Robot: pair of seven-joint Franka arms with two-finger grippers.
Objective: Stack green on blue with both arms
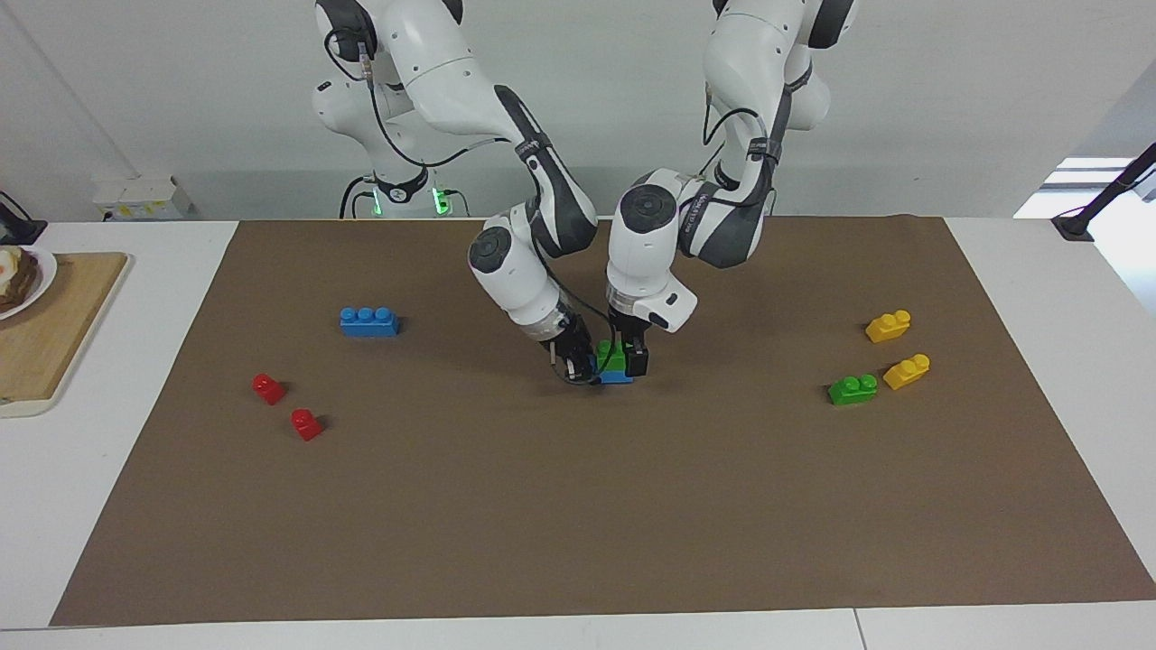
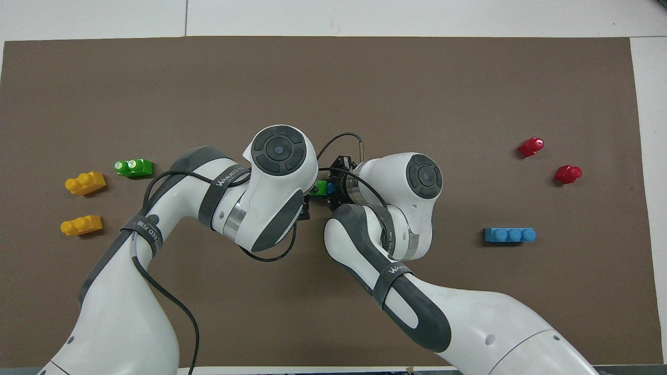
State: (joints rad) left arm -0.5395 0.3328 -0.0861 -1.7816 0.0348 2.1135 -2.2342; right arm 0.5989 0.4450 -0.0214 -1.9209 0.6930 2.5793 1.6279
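A small green brick (image 1: 611, 355) sits on top of a blue brick (image 1: 619, 376) in the middle of the brown mat; in the overhead view only slivers of the green brick (image 2: 317, 187) and the blue brick (image 2: 331, 188) show between the two wrists. My left gripper (image 1: 625, 361) stands open around the green brick, with one black finger (image 1: 639, 359) apart from the brick's side. My right gripper (image 1: 578, 367) is low on the mat, shut on the end of the blue brick toward the right arm's end.
A second blue brick (image 1: 368, 321) and two red bricks (image 1: 268, 388) (image 1: 306, 423) lie toward the right arm's end. A second green brick (image 1: 853, 389) and two yellow bricks (image 1: 888, 326) (image 1: 906, 371) lie toward the left arm's end. A wooden board (image 1: 45, 334) lies off the mat.
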